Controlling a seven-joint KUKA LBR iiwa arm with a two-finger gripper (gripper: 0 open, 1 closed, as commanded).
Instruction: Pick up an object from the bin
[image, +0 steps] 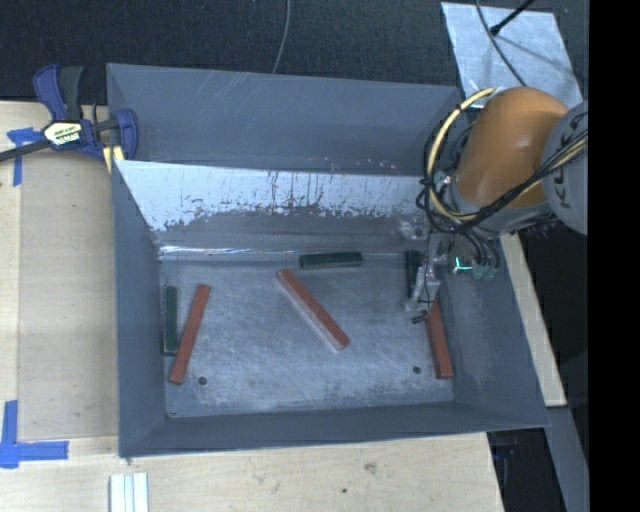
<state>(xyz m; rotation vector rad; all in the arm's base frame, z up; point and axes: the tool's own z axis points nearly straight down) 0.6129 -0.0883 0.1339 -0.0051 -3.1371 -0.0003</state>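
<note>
A robot arm's claw (424, 300) hangs low over the far end of a slim red-brown stick (439, 352) lying on the floor of a grey metal bin (300, 425), close along its right wall and running towards the near right corner. Whether the claw is open or closed cannot be made out, and nothing can be seen gripped in it. The arm enters over the bin's right rim, its orange-covered wrist (505, 145) above the far right corner with cables looped round it, and the claw points steeply down at the floor. The stick looks stiff, light and narrow, a flat bar that would probably not bend or crush. Its smooth faces may slide, and it lies so near the wall that there is little room on that side. The likeliest hold appears to be across its short width, somewhat nearer its middle than the end now under the claw, so that it lifts level rather than swinging. Elsewhere in the bin lie a paler red stick (313, 311) slanted across the middle, a dark green stick (330, 260) along the far wall, and a red stick (189, 335) just beside another dark green one (170, 320) by the left wall, all well apart from the claw.
</note>
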